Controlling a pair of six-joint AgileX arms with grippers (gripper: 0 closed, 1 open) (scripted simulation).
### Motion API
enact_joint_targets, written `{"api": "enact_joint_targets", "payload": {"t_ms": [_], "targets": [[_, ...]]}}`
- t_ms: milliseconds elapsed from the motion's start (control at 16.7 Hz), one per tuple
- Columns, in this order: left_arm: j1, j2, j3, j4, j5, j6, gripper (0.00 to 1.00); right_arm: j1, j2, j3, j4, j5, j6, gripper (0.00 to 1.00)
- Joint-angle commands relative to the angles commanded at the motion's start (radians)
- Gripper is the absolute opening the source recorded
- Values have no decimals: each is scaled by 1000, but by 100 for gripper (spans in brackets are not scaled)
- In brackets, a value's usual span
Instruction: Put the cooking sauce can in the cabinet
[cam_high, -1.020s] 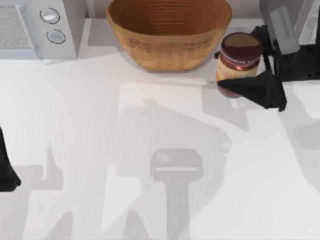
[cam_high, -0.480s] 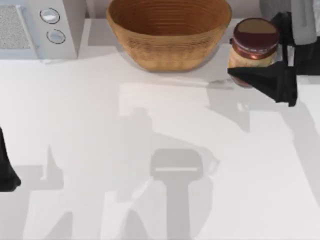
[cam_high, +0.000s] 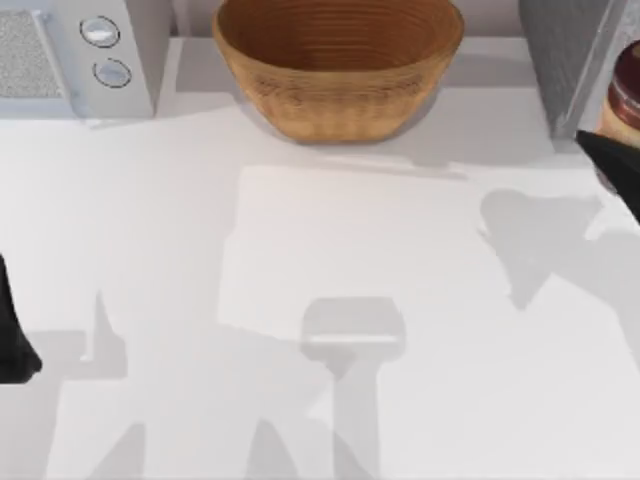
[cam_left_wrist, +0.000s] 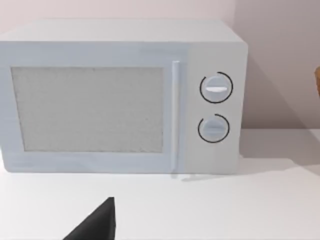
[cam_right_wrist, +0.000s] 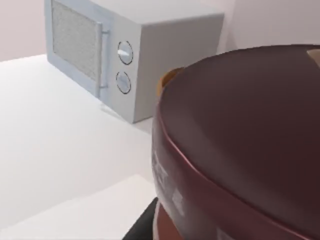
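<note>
The cooking sauce can (cam_high: 627, 98) is at the top view's far right edge, cut off by the frame, with its dark maroon lid and orange label showing. My right gripper (cam_high: 622, 140) is shut on it, one dark finger (cam_high: 606, 156) lying across its near side. The can is just in front of the grey cabinet (cam_high: 565, 50) at the back right. In the right wrist view the maroon lid (cam_right_wrist: 250, 140) looms very close. My left gripper (cam_high: 14, 335) is parked at the table's left edge; one black fingertip (cam_left_wrist: 95, 226) shows in the left wrist view.
A woven basket (cam_high: 338, 62) stands at the back middle. A white appliance with two round knobs (cam_high: 75, 55) sits at the back left, also seen from the left wrist (cam_left_wrist: 120, 97) and the right wrist (cam_right_wrist: 125, 60). The white table (cam_high: 330, 260) stretches across the front.
My right gripper has carried the can to the right, from beside the basket, to the cabinet's front, at the view's right edge. The left arm has not moved.
</note>
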Motion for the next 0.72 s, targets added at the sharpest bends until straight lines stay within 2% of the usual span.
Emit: {"api": "enact_joint_targets", "payload": {"t_ms": [420,720], "targets": [[0,0,0,0,0,0,100,-52,-669,-400,-145,477,175,0],[0,0,0,0,0,0,100,-59,-957,-573,-197,688,232,0]]}}
